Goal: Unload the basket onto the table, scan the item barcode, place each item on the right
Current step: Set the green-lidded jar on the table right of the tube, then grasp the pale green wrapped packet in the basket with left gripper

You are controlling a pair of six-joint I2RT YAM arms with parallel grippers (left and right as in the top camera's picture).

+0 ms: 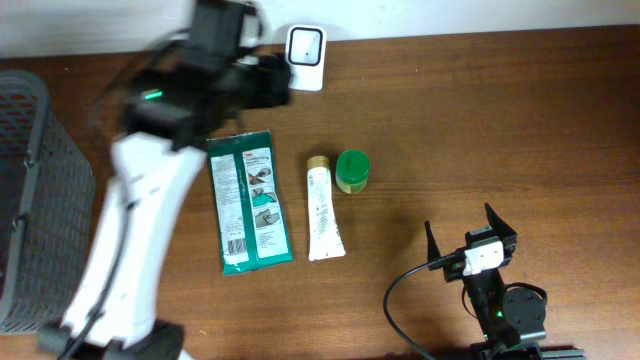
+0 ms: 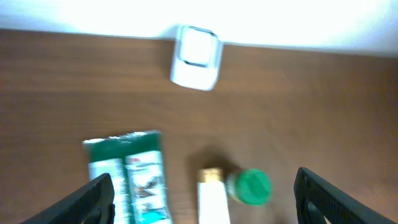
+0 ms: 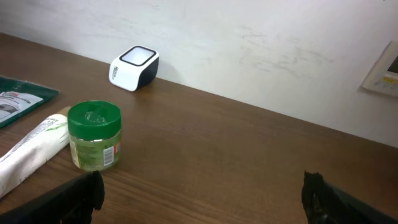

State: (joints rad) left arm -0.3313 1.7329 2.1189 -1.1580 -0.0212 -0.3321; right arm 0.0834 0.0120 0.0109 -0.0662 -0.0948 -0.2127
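Nearest, left arm stretched high over left part of table, left gripper spread wide, holding nothing. Under it, on brown wooden table: one green packet, one white tube, one green-lidded jar, side by side at centre. One white scanner at far edge by white wall. One dark basket at left. Right gripper low at near edge, spread wide, empty.

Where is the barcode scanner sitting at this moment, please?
In the overhead view, the white barcode scanner stands at the far edge of the table, slightly left of centre, beyond the white tube and the green-lidded jar.
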